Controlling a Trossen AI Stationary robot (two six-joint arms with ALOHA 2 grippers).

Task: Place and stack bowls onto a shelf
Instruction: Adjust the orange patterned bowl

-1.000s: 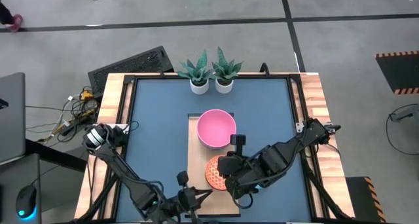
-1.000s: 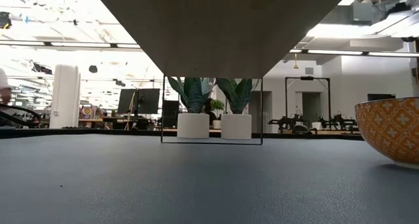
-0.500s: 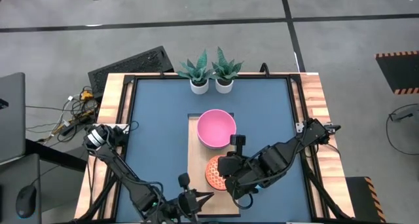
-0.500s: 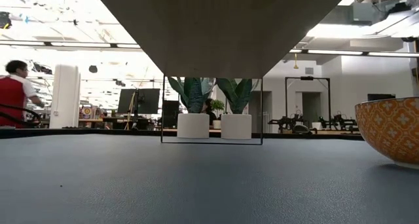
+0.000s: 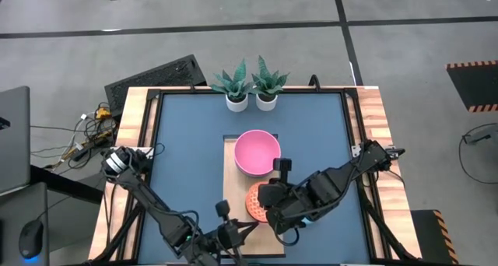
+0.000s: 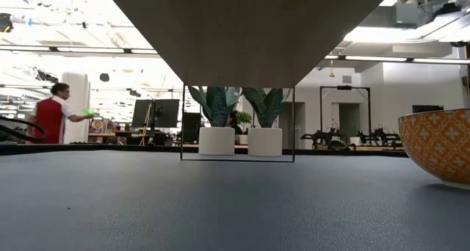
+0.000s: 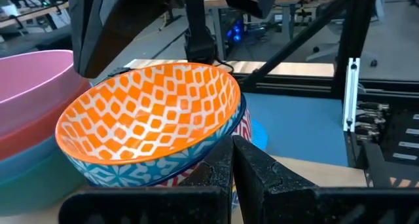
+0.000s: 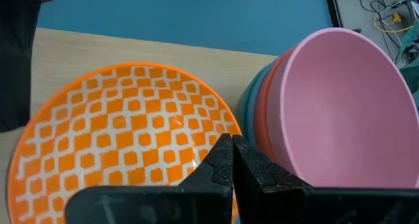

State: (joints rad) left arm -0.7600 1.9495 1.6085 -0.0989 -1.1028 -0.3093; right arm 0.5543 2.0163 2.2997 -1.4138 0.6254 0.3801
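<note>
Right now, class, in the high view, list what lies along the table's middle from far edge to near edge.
Two potted plants → pink bowl → orange patterned bowl.

Left arm is stretched along the table's near-left side; left gripper is held high near the front edge, fingers pressed together. Right arm is reached in from the right; right gripper is likewise closed, fingers touching.
</note>
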